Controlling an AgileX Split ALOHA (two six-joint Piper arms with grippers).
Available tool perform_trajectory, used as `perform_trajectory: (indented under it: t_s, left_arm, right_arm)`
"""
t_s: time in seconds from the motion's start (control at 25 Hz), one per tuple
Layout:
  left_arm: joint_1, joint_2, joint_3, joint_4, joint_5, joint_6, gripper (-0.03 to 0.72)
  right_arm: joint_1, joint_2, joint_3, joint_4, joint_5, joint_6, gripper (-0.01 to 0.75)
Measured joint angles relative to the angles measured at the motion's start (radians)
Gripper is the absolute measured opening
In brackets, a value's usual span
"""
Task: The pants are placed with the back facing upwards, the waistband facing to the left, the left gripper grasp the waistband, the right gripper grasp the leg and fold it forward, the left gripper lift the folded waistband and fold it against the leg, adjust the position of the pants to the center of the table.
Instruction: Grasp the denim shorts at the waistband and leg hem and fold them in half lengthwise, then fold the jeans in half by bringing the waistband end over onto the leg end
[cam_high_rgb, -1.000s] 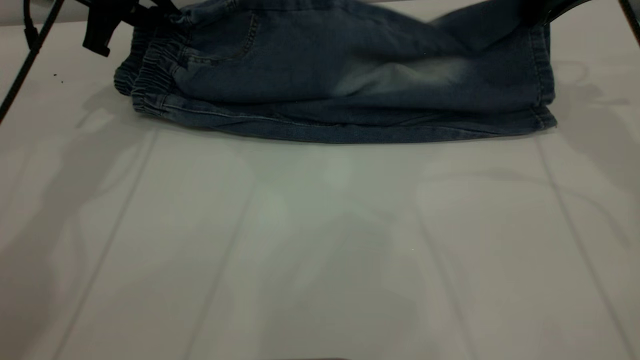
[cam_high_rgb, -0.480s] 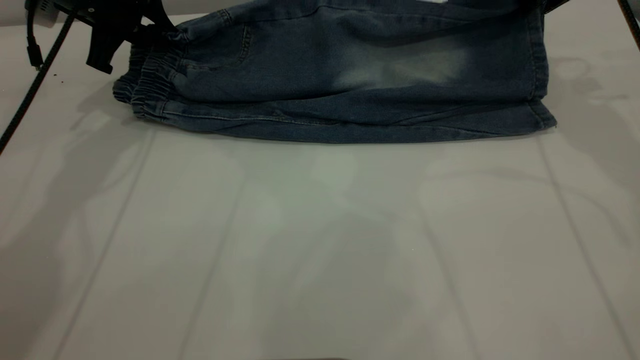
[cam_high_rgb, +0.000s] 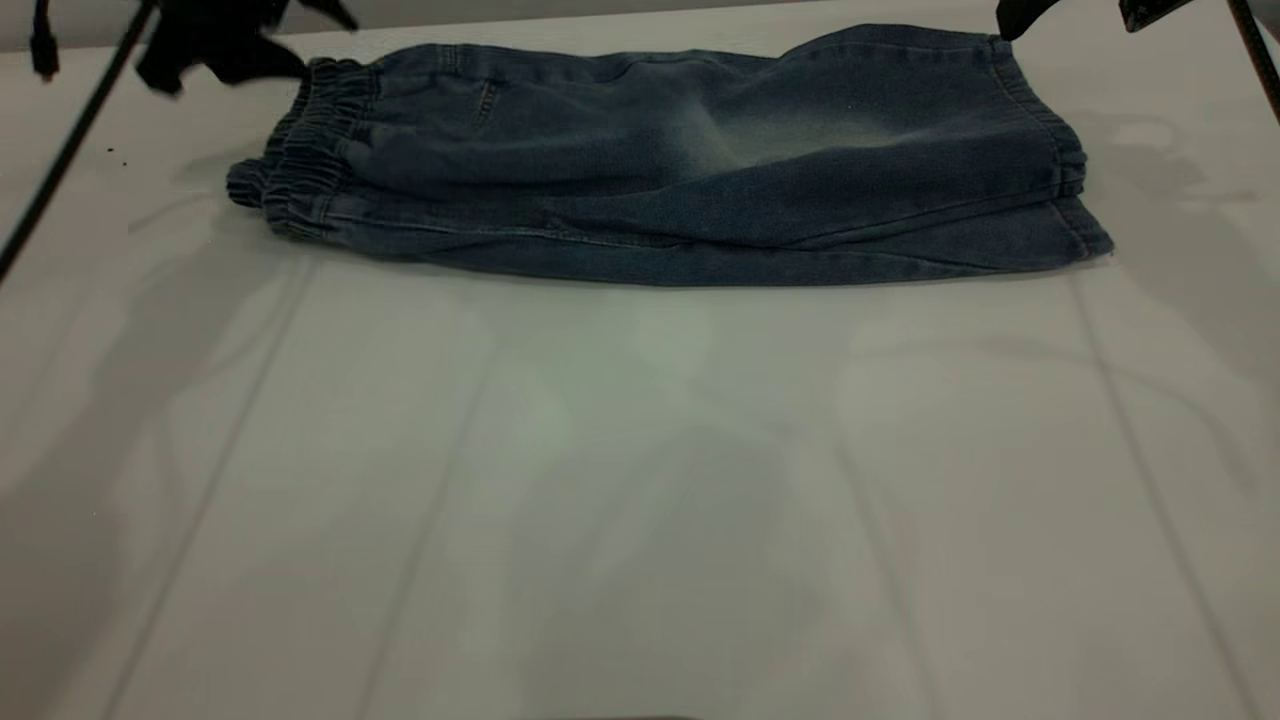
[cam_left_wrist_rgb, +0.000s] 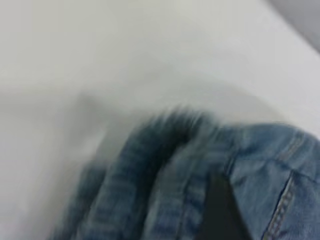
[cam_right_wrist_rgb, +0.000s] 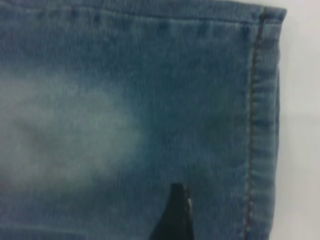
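The counter (cam_high_rgb: 640, 500) is wide, pale and smooth, so cloth will probably slide on it easily; the pants (cam_high_rgb: 680, 170) lie toward its far edge, folded lengthwise, one leg (cam_high_rgb: 800, 140) with the faded patch on top; the denim looks soft, limp and fairly light, likely to sag and drag rather than hold shape; the waistband (cam_high_rgb: 310, 150), at the pants' left end, is thick and ruched, the surest place to pinch; the left tool (cam_high_rgb: 215, 45) hovers just beyond that end and the right tool (cam_high_rgb: 1070, 12) above the hem corner; whether either is released or clenched I cannot tell.
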Motion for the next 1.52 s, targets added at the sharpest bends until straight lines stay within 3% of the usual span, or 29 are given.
perform_trajectory:
  t_s: [0.12, 0.24, 0.48, 0.64, 0.88, 1.12, 1.32, 1.52]
  left_arm:
    - [0.001, -0.021, -0.040, 0.000, 0.040, 0.226, 0.482]
    - [0.015, -0.050, -0.065, 0.001, 0.161, 0.366, 0.501]
    - [0.104, -0.061, -0.067, 0.042, 0.409, 0.394, 0.501]
    - [0.173, -0.061, -0.067, 0.154, 0.494, 0.320, 0.501]
    - [0.187, -0.058, -0.067, 0.366, 0.519, 0.217, 0.501]
    - [0.187, 0.002, -0.067, 0.401, 0.465, 0.177, 0.502]
    - [0.186, 0.076, -0.067, 0.331, 0.429, 0.184, 0.502]
    - [0.172, 0.131, -0.067, 0.141, 0.399, 0.263, 0.502]
  right_arm:
    - [0.016, 0.000, -0.022, 0.000, 0.043, -0.018, 0.602]
    - [0.065, 0.000, -0.041, 0.000, 0.086, -0.033, 0.596]
    - [0.198, 0.000, -0.049, 0.002, 0.122, -0.040, 0.593]
    - [0.278, 0.000, -0.050, 0.004, 0.093, -0.040, 0.593]
    - [0.343, 0.000, -0.050, 0.066, -0.028, -0.040, 0.593]
    - [0.388, 0.000, -0.050, 0.086, -0.141, -0.040, 0.593]
    - [0.400, 0.011, -0.050, 0.090, -0.196, -0.040, 0.586]
    - [0.405, 0.051, -0.050, 0.090, -0.240, -0.040, 0.584]
